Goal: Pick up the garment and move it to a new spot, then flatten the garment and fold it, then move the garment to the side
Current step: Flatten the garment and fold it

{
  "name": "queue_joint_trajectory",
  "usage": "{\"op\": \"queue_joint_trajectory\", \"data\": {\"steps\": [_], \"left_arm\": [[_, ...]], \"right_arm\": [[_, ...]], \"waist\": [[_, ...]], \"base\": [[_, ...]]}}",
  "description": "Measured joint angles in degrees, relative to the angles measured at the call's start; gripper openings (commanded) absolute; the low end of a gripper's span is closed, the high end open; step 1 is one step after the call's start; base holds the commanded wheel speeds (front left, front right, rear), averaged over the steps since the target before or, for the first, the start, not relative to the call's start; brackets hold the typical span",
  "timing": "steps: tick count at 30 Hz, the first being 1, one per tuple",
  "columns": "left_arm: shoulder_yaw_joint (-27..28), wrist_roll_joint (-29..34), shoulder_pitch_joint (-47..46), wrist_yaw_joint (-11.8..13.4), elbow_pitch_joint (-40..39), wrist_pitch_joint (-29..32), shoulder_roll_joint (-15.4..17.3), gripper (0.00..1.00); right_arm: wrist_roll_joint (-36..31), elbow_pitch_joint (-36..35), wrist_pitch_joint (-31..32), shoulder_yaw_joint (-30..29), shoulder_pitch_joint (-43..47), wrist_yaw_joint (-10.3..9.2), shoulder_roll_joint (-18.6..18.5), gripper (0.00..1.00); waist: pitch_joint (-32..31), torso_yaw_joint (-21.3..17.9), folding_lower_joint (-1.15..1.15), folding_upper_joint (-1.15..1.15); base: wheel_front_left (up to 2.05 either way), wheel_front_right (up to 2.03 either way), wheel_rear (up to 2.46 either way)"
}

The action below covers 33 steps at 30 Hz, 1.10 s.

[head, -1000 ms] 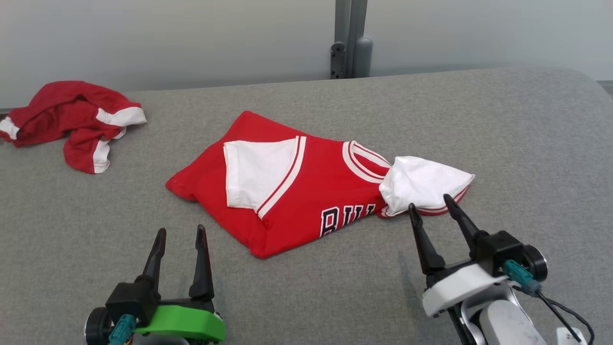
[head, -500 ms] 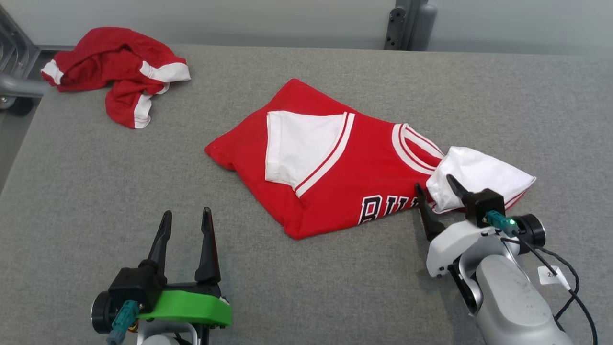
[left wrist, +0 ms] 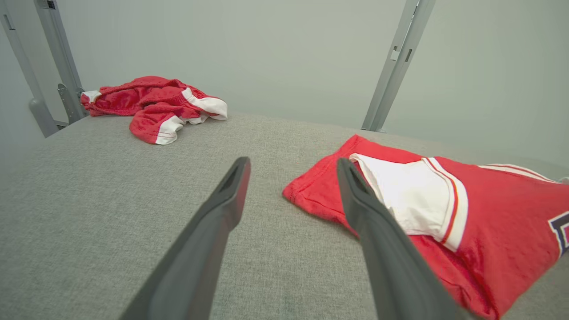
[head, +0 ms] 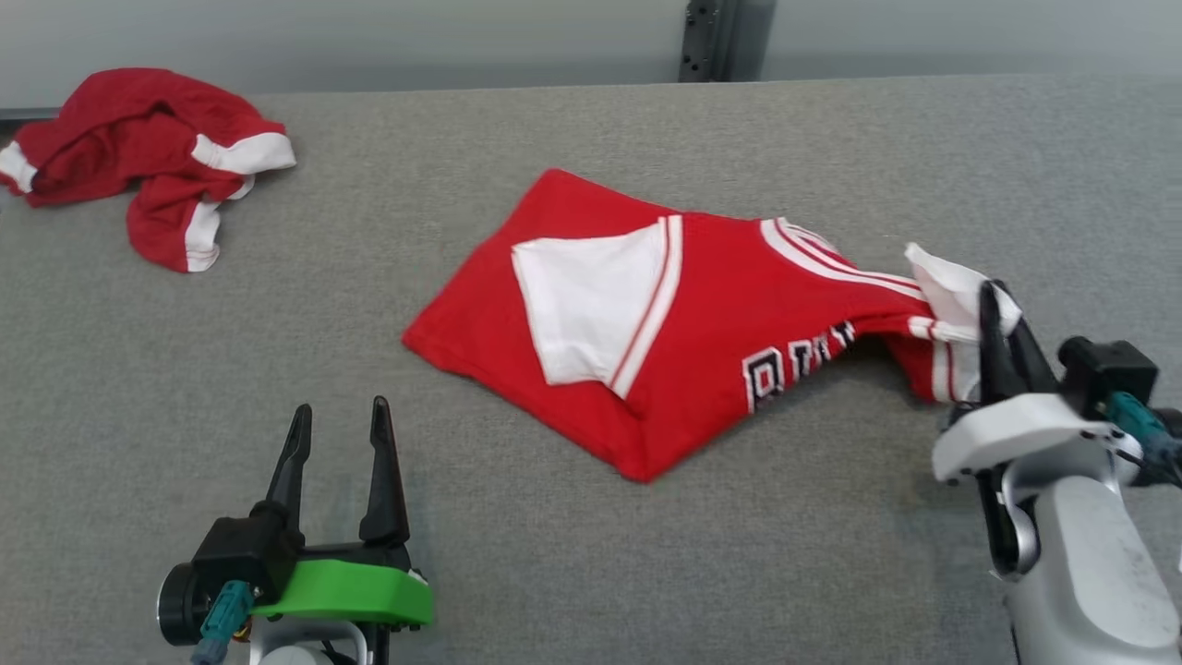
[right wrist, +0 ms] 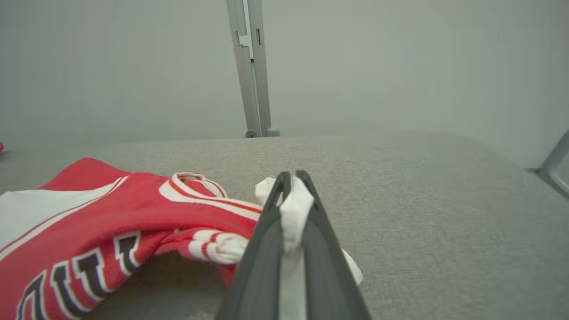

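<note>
Right fingers [right wrist: 262, 249] pinch jersey [head: 720, 305]; lettering [head: 785, 371] starts B.

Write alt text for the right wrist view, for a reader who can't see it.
The right gripper is shut on the white sleeve of a red jersey. The rest lies to the left on a grey table, with a metal post behind.
</note>
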Motion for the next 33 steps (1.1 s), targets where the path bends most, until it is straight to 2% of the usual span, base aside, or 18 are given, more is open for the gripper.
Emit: {"op": "queue_joint_trajectory", "data": {"steps": [4, 10, 11, 12, 13, 14, 15, 19, 24, 28, 33], "left_arm": [[0.34, 0.27, 0.32, -0.16, 0.07, 0.01, -0.01, 1.0], [0.7, 1.16, 0.32, -0.51, 0.08, 0.01, -0.02, 1.0], [0.83, 1.2, 0.32, -0.53, 0.08, 0.0, -0.02, 1.0], [0.89, 1.29, 0.32, -0.58, 0.08, 0.01, -0.02, 1.0], [0.96, 1.43, 0.32, -0.6, 0.09, 0.01, -0.02, 1.0], [0.98, 1.55, 0.31, -0.73, 0.1, 0.01, -0.01, 1.0], [0.98, 1.59, 0.32, -0.76, 0.12, 0.01, -0.02, 1.0], [1.07, 1.67, 0.35, -0.78, 0.23, 0.0, -0.01, 1.0], [0.54, 1.69, 0.53, -1.02, 0.59, 0.01, -0.02, 1.0], [-0.04, 1.59, 0.61, -1.03, 0.93, 0.01, -0.02, 1.0], [-1.12, 1.14, 0.71, -0.81, 0.99, 0.01, -0.02, 1.0]], "right_arm": [[2.09, -1.59, 0.0, -4.99, 4.52, 0.0, -0.08, 0.0], [6.01, 1.68, 0.0, -8.39, 9.46, 0.0, 0.0, 0.0], [6.32, 2.45, 0.01, -8.82, 9.88, 0.0, 0.0, 0.23], [6.52, 3.05, 0.01, -9.26, 10.22, 0.0, 0.01, 0.23], [6.71, 3.77, 0.0, -9.58, 10.55, 0.0, -0.02, 0.48], [6.69, 4.34, 0.01, -9.65, 10.84, 0.0, -0.04, 0.94], [6.69, 4.63, 0.0, -9.62, 11.1, 0.0, 0.01, 1.0], [6.33, 3.58, 0.01, -10.44, 11.41, 0.0, 0.03, 1.0], [4.75, -4.46, 0.0, -10.59, 11.81, -0.01, -0.14, 1.0], [3.97, -8.43, 0.0, -3.81, 11.95, -0.02, -0.15, 1.0], [1.63, -7.36, 1.96, 5.78, 9.65, -0.02, -0.05, 1.0]], "waist": [[-0.37, -2.58, 0.0, 0.0], [-0.47, -5.58, 0.0, 0.0], [-0.44, -5.95, 0.0, 0.0], [-0.41, -6.23, 0.0, 0.0], [-0.38, -6.46, 0.0, 0.0], [-0.35, -6.64, 0.0, 0.0], [-0.35, -6.81, 0.0, 0.0], [-0.66, -7.13, 0.0, 0.0], [-1.38, -6.82, 0.0, 0.0], [-1.97, -6.04, 0.0, 0.0], [-2.47, -4.44, 0.0, 0.0]], "base": [[0.0, 0.0, 0.0], [0.0, 0.0, 0.0], [0.0, 0.0, 0.0], [0.0, 0.0, 0.0], [0.0, 0.0, 0.0], [0.0, 0.0, 0.0], [0.0, 0.0, 0.0], [0.0, 0.0, 0.0], [0.0, 0.0, 0.0], [0.0, 0.0, 0.0], [0.0, 0.0, 0.0]]}}
